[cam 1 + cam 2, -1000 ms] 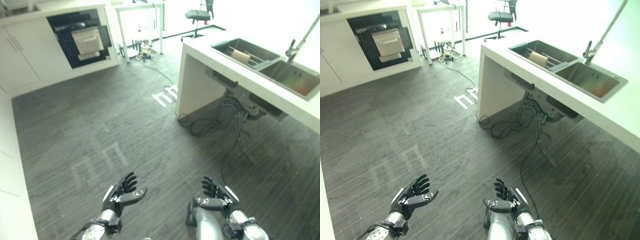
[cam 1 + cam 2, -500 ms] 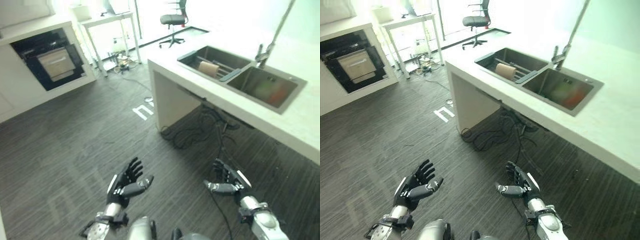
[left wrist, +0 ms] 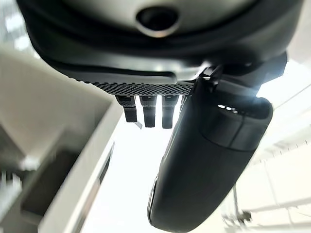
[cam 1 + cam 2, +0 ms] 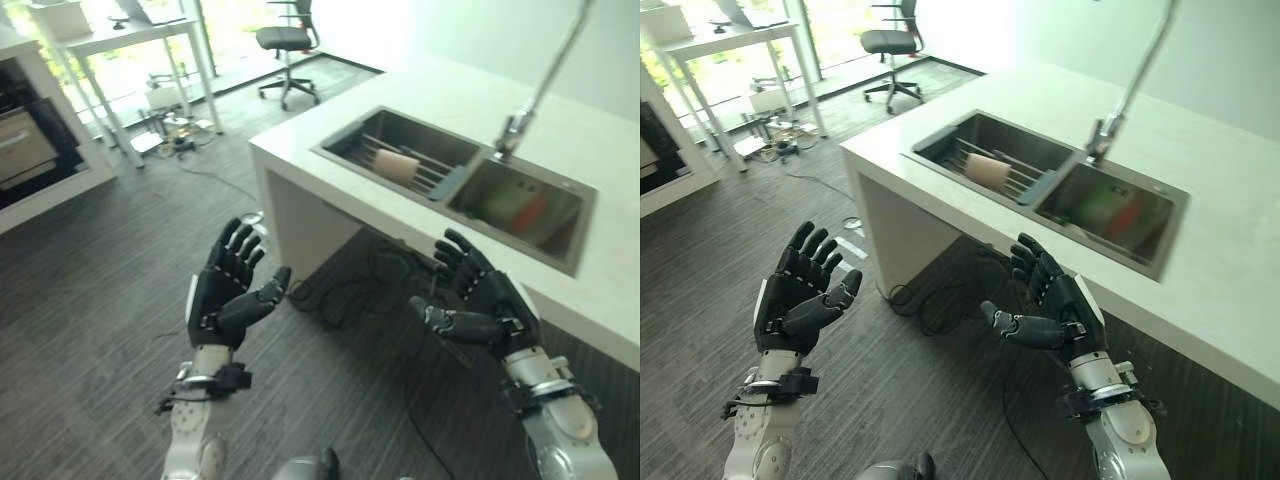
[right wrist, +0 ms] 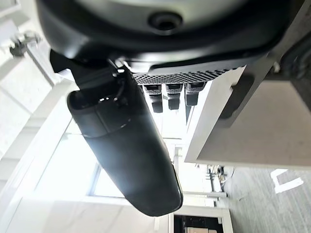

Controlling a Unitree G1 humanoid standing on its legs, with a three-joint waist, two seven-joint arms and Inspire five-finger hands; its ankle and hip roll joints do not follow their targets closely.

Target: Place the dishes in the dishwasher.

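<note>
A double steel sink point(image 4: 352, 148) is set into the white counter point(image 4: 440, 95) ahead. A pale cloth lies on the rack in its left basin. Something red and green point(image 4: 520, 210), too blurred to name, lies in the right basin. My left hand point(image 4: 228, 290) is raised open and empty in front of the counter's corner, fingers spread. My right hand point(image 4: 484, 300) is raised open and empty just before the counter's front edge, below the right basin. Both wrist views show straight fingers point(image 3: 145, 109) point(image 5: 171, 96) with nothing held.
A tall tap point(image 4: 530, 100) rises behind the sink. A dark built-in appliance point(image 4: 20, 140) stands at the far left. A white table point(image 4: 110, 30) and an office chair point(image 4: 282, 40) stand at the back. Cables point(image 4: 360, 290) hang under the counter. Dark plank floor lies between.
The camera has swung toward the sink counter, which now looks nearer. Both hands have risen, still open.
</note>
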